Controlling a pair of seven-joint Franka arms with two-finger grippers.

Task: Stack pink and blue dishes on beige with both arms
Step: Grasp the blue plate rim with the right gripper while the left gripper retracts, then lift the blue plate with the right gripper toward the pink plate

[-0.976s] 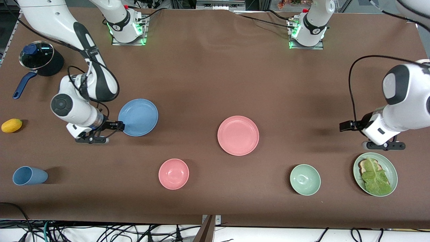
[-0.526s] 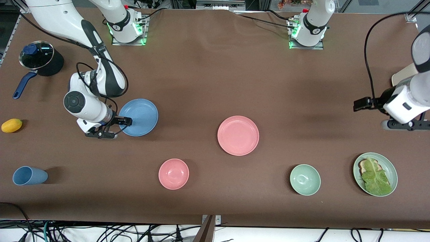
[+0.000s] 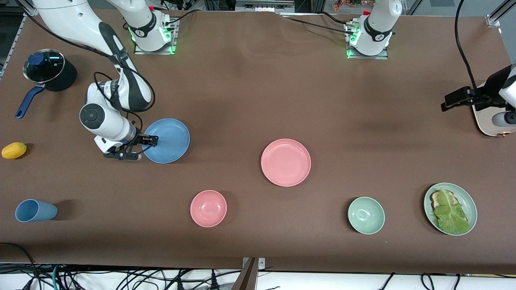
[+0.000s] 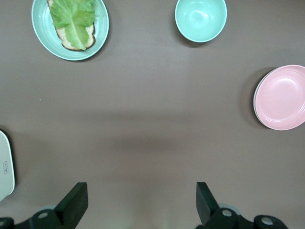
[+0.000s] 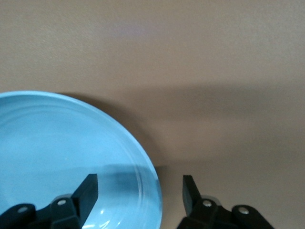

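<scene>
The sky-blue plate (image 3: 166, 140) lies flat toward the right arm's end of the table. My right gripper (image 3: 147, 141) is open and low at that plate's edge. In the right wrist view, one finger is over the blue plate (image 5: 62, 152) and the other is off it, so the right gripper (image 5: 140, 198) straddles the rim. The pink plate (image 3: 286, 162) lies mid-table, also in the left wrist view (image 4: 281, 98). The beige plate (image 3: 485, 121) is partly hidden under the left arm; a sliver of the beige plate (image 4: 5, 167) shows. My left gripper (image 3: 455, 98) (image 4: 142, 205) hangs open and empty over bare table beside it.
A pink bowl (image 3: 208, 208), a mint bowl (image 3: 366, 215) and a green plate with toast and lettuce (image 3: 450, 208) sit along the edge nearest the front camera. At the right arm's end are a blue cup on its side (image 3: 35, 210), a yellow fruit (image 3: 14, 150) and a lidded pot (image 3: 48, 70).
My right gripper has slid onto the blue plate's rim. The left arm has swung up and away from the lettuce plate toward the table's end, uncovering part of the beige plate.
</scene>
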